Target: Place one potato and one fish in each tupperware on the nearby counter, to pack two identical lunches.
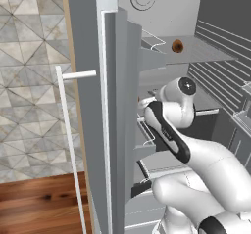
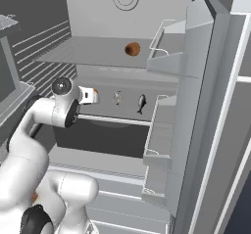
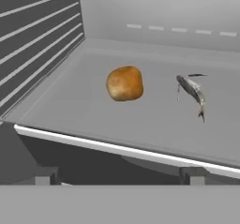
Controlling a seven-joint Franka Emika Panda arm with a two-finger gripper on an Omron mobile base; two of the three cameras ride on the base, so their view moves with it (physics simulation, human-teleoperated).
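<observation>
I am reaching into an open fridge. In the hand view a potato (image 3: pixel 124 83) lies on the grey middle shelf (image 3: pixel 70 101), with a small grey fish (image 3: pixel 192 91) to its right. My gripper (image 3: pixel 118 177) is open, short of the shelf's front edge, with nothing between its fingers. In the right base view the hand (image 2: pixel 87 95) partly hides that potato (image 2: pixel 95 91); two fish (image 2: pixel 117 98) (image 2: pixel 141 103) lie to its right. Another potato (image 2: pixel 132 49) (image 1: pixel 177 45) sits on the upper shelf. The tupperware is out of view.
The open fridge door (image 1: pixel 110 130) with its bins stands left of the arm, its white bar handle (image 1: pixel 68 145) on the outside. Door bins (image 2: pixel 164 125) also line the right. A reddish-brown wood-grain surface (image 1: pixel 39 203) lies beyond the door; whether it is the counter I cannot tell.
</observation>
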